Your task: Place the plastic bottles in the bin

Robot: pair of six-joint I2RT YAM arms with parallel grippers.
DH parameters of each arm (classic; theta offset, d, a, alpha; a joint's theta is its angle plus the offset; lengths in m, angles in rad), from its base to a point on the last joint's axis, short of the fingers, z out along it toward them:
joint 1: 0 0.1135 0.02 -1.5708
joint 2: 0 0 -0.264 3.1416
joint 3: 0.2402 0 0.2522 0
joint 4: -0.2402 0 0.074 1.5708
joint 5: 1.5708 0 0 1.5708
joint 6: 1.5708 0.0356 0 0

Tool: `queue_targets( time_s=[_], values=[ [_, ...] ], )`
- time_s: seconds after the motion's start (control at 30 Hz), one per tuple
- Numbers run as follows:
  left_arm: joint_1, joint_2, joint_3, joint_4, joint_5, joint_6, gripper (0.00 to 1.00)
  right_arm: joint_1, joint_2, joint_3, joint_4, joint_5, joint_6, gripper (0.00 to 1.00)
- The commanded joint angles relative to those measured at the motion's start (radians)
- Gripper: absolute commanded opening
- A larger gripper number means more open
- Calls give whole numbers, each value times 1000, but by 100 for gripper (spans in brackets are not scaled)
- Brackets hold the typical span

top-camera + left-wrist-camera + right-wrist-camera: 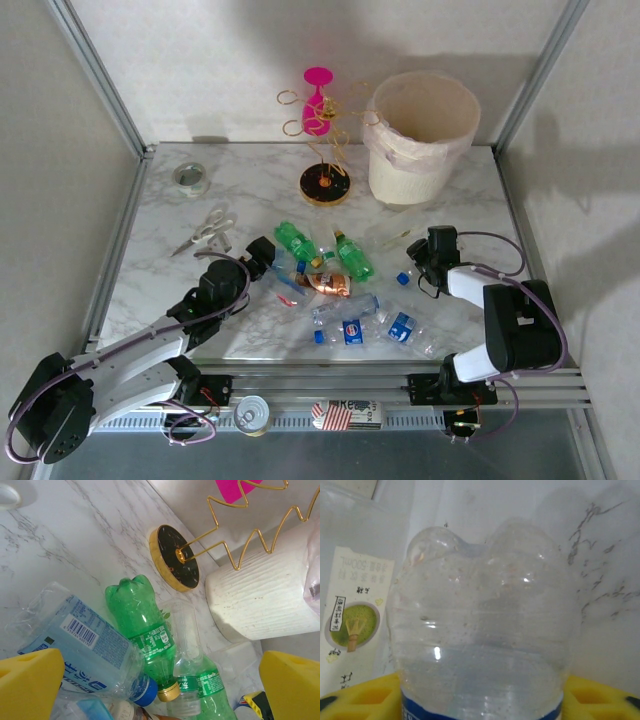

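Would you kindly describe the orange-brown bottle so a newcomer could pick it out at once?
Start at the cream bin at the table's far right, then come toward the near edge to the heap of plastic bottles in the middle. The orange-brown bottle lies crumpled near the heap's centre, nearer than two green bottles; it alone is coppery among clear and green neighbours.

- Left arm (pixel 130 352): white links, black joint housings.
- Right arm (pixel 505 325): black housings, white forearm link.
- Cables (pixel 563 340): grey-purple, looped alongside each arm.
- Fingers (pixel 30 685): yellow moulded plastic.
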Motion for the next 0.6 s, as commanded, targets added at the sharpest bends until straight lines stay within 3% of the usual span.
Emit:
queue_targets(
  time_s=[0.0, 0.2, 0.57],
  values=[
    [11, 1, -8, -13, -22, 4, 100, 7, 63, -26, 94, -95, -17, 51],
    [15, -19, -17, -16, -36, 11, 100, 7, -32, -3, 53, -124, -106, 40],
    [40, -55, -39, -16, -58, 24, 100, 7, -385, 48, -51, -161, -296, 36]
  ],
)
